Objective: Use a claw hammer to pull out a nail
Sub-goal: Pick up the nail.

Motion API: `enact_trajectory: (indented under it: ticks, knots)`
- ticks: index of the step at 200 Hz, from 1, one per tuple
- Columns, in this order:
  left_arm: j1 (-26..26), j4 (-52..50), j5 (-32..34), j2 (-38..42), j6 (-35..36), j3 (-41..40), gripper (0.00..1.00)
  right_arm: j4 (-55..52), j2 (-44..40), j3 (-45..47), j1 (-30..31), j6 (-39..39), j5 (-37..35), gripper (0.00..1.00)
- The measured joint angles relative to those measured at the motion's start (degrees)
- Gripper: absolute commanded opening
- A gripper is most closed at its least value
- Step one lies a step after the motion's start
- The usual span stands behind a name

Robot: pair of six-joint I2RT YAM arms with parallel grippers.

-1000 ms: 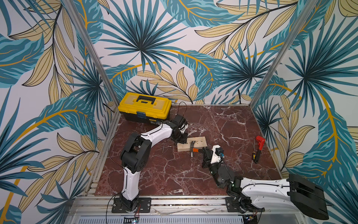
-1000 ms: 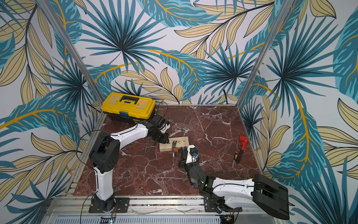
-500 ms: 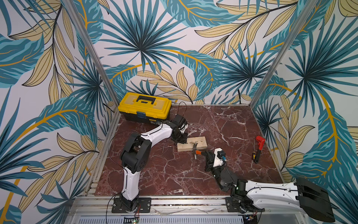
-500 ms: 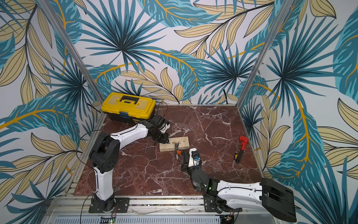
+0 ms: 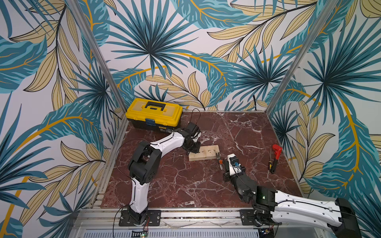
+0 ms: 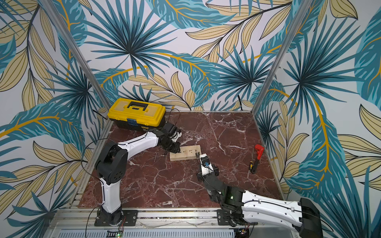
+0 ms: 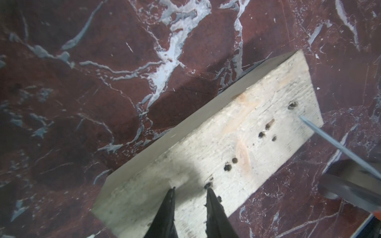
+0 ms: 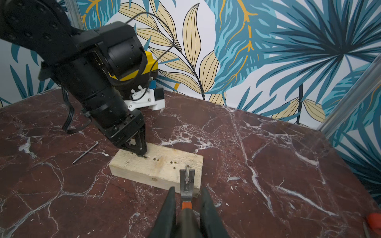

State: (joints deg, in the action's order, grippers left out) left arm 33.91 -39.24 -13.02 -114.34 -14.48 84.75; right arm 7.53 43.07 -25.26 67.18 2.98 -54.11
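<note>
The claw hammer [image 8: 186, 191], with a silver head, an orange neck and a black shaft, is held by my right gripper [image 8: 187, 188], which is shut on the shaft. Its forked claw sits at the right end of the wooden block [image 8: 156, 167] with the nail [image 8: 186, 174] caught in the fork. In the left wrist view the nail [image 7: 329, 140] slants up from the block [image 7: 226, 144], its tip just beside a hole. My left gripper [image 7: 190, 188] presses its slightly parted fingertips on the block's left end, nothing between them. Both top views show the block [image 5: 203, 153] [image 6: 184, 153].
A yellow toolbox [image 5: 153, 113] stands at the back left. A red-headed wrench [image 5: 276, 152] and a screwdriver [image 5: 270, 164] lie near the right wall. A loose nail [image 8: 85, 153] lies on the marble left of the block. The block has several empty nail holes.
The right arm has drawn back towards the front right, carrying the hammer head from over the block to its right end. The left arm has stayed on the block.
</note>
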Motion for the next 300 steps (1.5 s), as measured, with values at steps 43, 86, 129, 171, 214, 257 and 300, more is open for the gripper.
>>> enact_trajectory:
  ticks: [43,86,129,171,214,257,300]
  knots:
    - [0.79,-3.10,1.73,0.00,2.67,2.32,0.31,-12.28,1.90,-12.04,-0.04,0.46,1.44,0.00]
    - [0.92,-9.97,2.10,-0.02,6.12,6.91,0.33,-21.07,5.35,-20.09,-0.11,2.01,3.56,0.00]
    - [0.92,-10.34,2.14,2.58,8.59,9.90,0.34,-28.11,8.87,-25.94,-0.61,5.42,5.16,0.00]
    - [0.92,-7.87,3.08,11.43,9.73,4.37,0.35,-33.99,11.76,-32.39,-3.50,9.99,10.64,0.00]
    - [0.92,4.02,4.04,28.96,9.94,-12.87,0.39,-39.19,12.94,-39.28,-12.81,16.68,22.69,0.00]
    - [0.85,16.76,2.69,42.53,10.73,-28.13,0.42,-42.88,16.02,-46.18,-21.42,21.49,37.27,0.00]
    - [0.59,23.98,-2.62,49.18,15.26,-38.62,0.42,-44.48,19.21,-49.99,-27.52,24.72,49.37,0.00]
